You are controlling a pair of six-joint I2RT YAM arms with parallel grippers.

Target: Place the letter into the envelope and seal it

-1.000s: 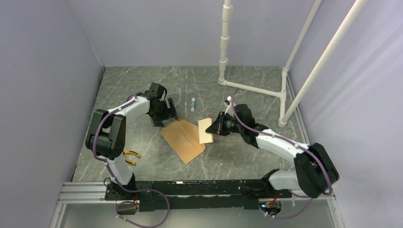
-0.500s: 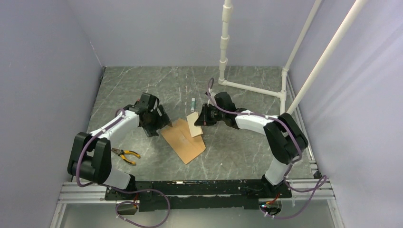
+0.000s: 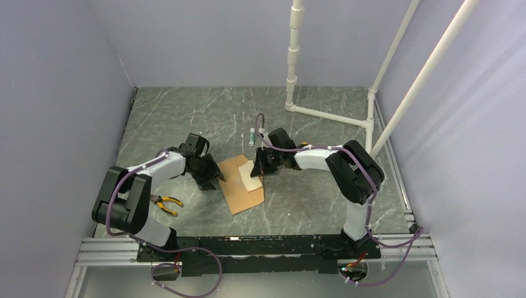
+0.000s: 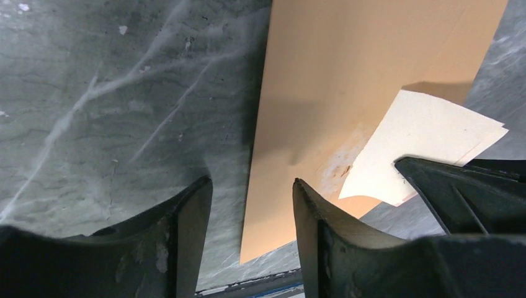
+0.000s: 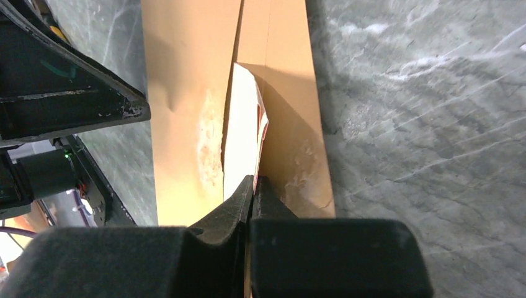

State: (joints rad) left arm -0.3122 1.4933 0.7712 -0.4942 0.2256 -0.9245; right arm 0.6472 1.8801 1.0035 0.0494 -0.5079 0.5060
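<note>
Envelope (image 3: pixel 237 189) lies about mid-tabletop (image 3: pixel 186 112), a little toward the near edge. The letter (image 3: pixel 253 177) sits over the envelope's far-right part; whether it is on top or partly inside cannot be told. Left end effector (image 3: pixel 214 181) is at the envelope's left edge, one finger over the envelope and one over bare tabletop. Right end effector (image 3: pixel 257 166) is at the letter's right edge, with the sheet between its fingers. A glue stick (image 3: pixel 252 135) lies behind both. Pliers (image 3: pixel 165 202) lie well left of the envelope. A pipe frame (image 3: pixel 329 116) stands at the far-right corner.
</note>
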